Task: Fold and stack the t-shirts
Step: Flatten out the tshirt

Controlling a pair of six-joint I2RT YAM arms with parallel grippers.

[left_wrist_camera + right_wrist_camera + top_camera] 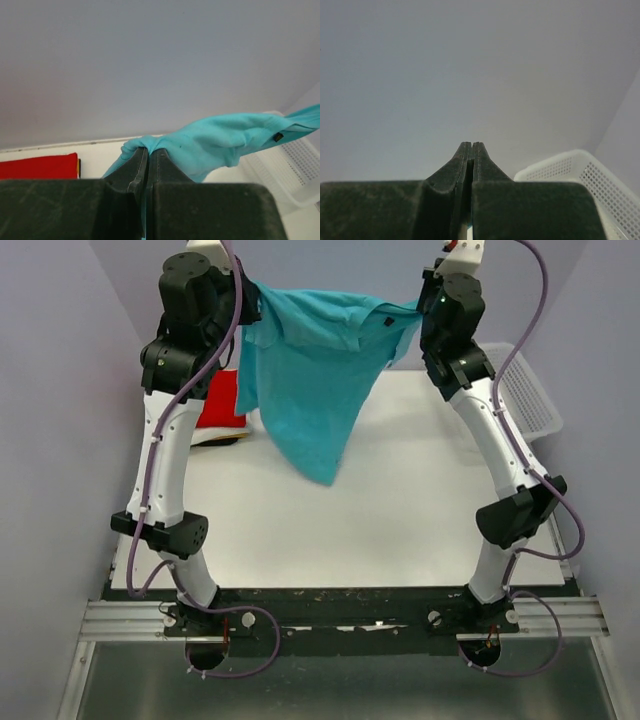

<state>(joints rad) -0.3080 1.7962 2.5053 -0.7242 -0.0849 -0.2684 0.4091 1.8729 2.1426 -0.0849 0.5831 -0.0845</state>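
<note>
the left gripper (149, 151) and right gripper (471, 145) each pinch an edge of the turquoise t-shirt (310, 370) (fingers (136, 169) pressed tight on cloth), which hangs stretched between them above the table (400, 520).

t-shirt (310, 390) over table (400, 510), stack (222, 405) L, basket (533, 392) R
</note>
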